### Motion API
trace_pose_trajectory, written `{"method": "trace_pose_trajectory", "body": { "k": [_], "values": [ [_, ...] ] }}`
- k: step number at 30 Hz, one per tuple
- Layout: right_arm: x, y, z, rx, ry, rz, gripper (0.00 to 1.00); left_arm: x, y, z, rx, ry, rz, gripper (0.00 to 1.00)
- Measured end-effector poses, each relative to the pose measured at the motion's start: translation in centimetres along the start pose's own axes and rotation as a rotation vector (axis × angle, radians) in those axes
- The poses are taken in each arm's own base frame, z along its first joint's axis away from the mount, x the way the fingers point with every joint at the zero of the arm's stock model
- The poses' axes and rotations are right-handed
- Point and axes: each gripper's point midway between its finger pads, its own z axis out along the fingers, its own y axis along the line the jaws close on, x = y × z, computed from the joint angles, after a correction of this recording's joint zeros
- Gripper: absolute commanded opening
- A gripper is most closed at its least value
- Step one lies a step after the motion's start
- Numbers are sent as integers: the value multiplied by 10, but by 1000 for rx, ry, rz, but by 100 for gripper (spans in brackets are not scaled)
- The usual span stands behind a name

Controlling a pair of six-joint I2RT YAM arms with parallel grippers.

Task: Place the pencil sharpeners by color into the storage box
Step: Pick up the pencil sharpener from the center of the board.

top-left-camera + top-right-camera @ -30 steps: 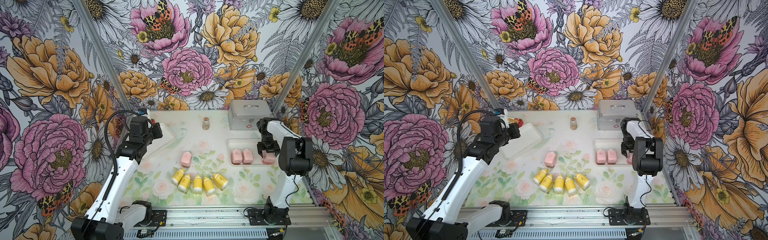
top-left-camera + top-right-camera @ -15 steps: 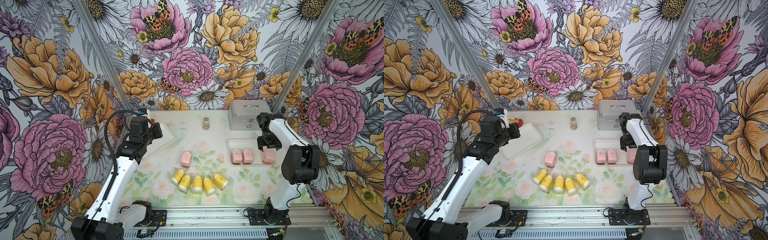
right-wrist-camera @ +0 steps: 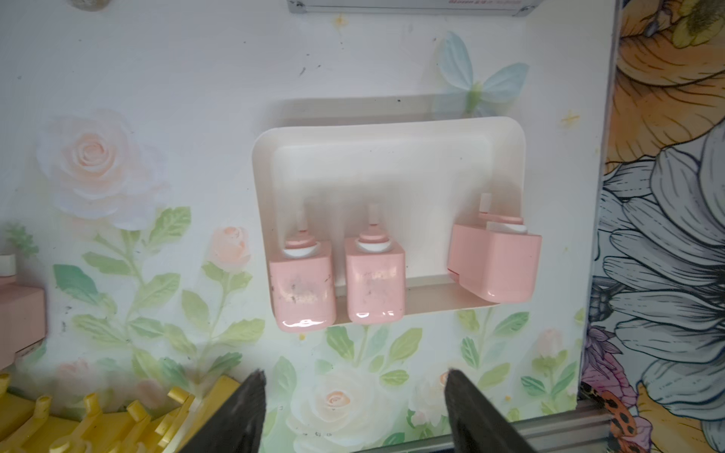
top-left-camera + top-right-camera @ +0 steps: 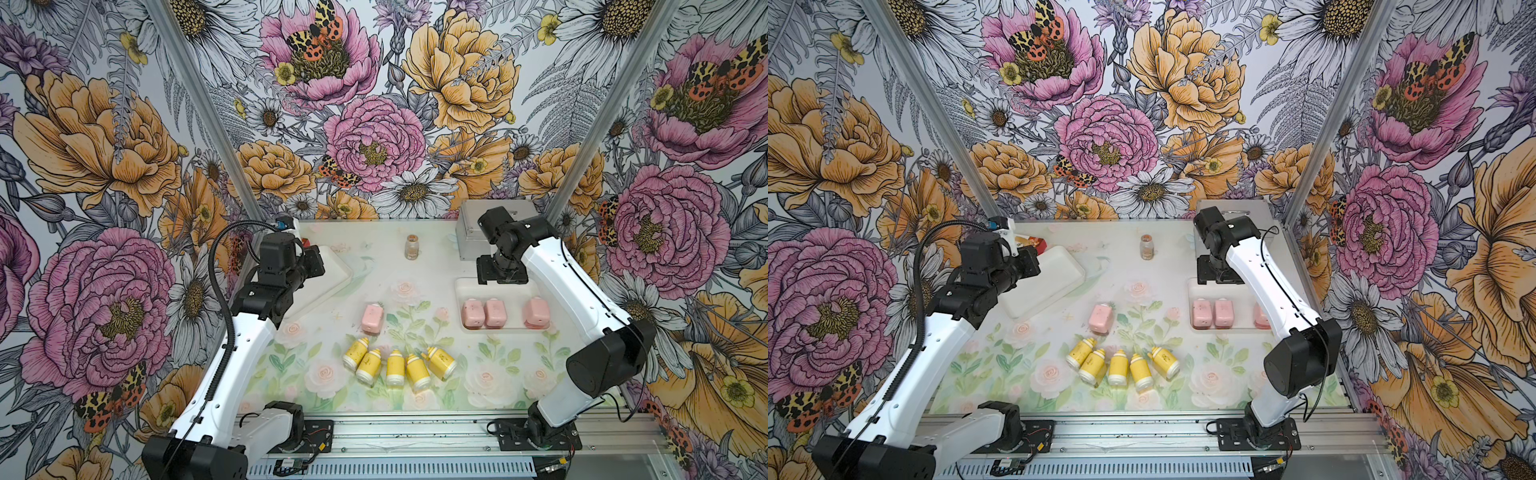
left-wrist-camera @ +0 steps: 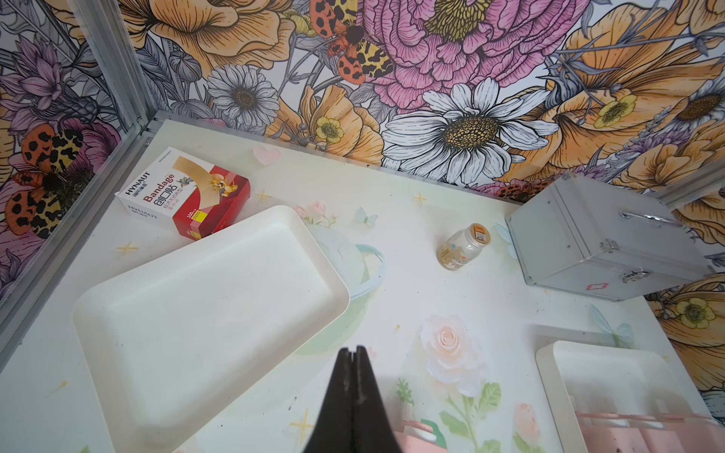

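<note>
Eyeing the tray point(image 3: 392, 129) at centre frame, we fear the tilted pink sharpener point(image 3: 494, 262) on its right rim tips out if our open, empty right end effector point(image 3: 353, 376) crowds in the last pink sharpener point(image 4: 372, 318) from the middle of the counter point(image 4: 415, 266); the left end effector point(image 5: 355, 353) is shut, empty.

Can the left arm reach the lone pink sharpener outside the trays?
Probably yes: the pink rounded-rectangular plastic sharpener lies alone, apart from the yellow bottle-shaped sharpeners and white plastic tray. The shut left gripper must open first.
</note>
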Motion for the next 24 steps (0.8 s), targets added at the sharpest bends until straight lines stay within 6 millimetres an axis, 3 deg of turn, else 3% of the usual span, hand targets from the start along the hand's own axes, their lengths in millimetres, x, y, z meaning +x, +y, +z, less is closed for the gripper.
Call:
{"method": "trace_pose_trajectory", "body": {
  "k": [9, 15, 19, 24],
  "values": [
    [17, 100, -10, -156, 7, -56, 74, -2, 7, 0, -19, -6, -9, 0],
    [39, 168, 15, -214, 80, -80, 76, -4, 12, 0, -31, -11, -17, 0],
    [51, 211, 30, -247, 124, -81, 84, -5, 15, 0, -38, -13, -25, 0],
    [60, 250, 39, -302, 153, -65, 85, -5, 15, 0, -40, -14, -30, 0]
  ]
}}
